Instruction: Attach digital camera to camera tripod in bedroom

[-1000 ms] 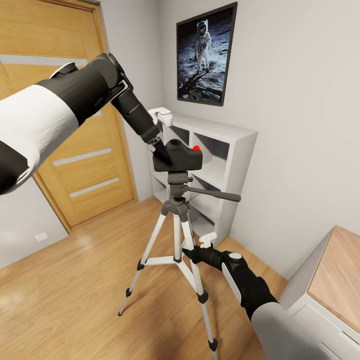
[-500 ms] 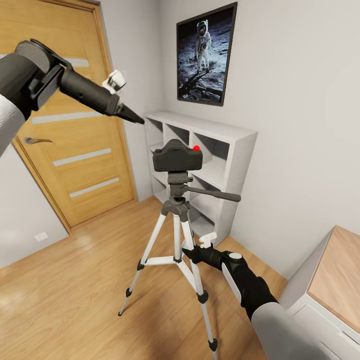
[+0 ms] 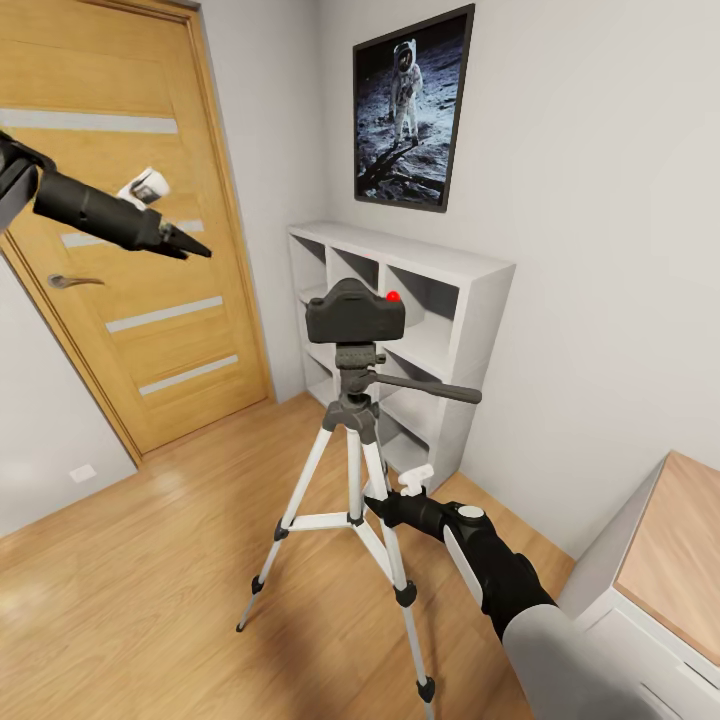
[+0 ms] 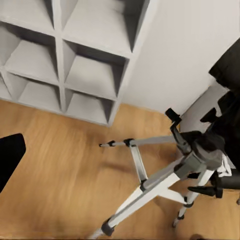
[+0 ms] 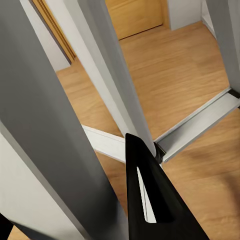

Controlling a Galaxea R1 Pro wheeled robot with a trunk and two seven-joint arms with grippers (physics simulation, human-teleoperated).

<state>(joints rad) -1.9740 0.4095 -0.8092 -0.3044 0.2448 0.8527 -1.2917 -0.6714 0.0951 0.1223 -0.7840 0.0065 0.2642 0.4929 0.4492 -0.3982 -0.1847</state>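
Note:
The digital camera (image 3: pixel 355 312), a black box with a red button, sits on the head of the camera tripod (image 3: pixel 352 455) in front of the white cube shelf. My left gripper (image 3: pixel 198 249) hangs open in the air to the left of the digital camera, well apart from it, in front of the door. The left wrist view looks down on the tripod's (image 4: pixel 165 175) legs. My right gripper (image 3: pixel 373 503) is low down, shut on a tripod leg. One black finger (image 5: pixel 150 200) lies against that grey leg (image 5: pixel 55 130).
A wooden door (image 3: pixel 130 230) fills the left wall. A white cube shelf (image 3: pixel 440 300) stands behind the tripod under a framed astronaut picture (image 3: pixel 412 105). A wood-topped desk (image 3: pixel 675 560) is at the right. Light wood floor (image 3: pixel 150 590) spreads around the tripod's feet.
My left gripper let go of the digital camera and drew back up and to the left. The camera stays on the tripod head. The right arm has not moved.

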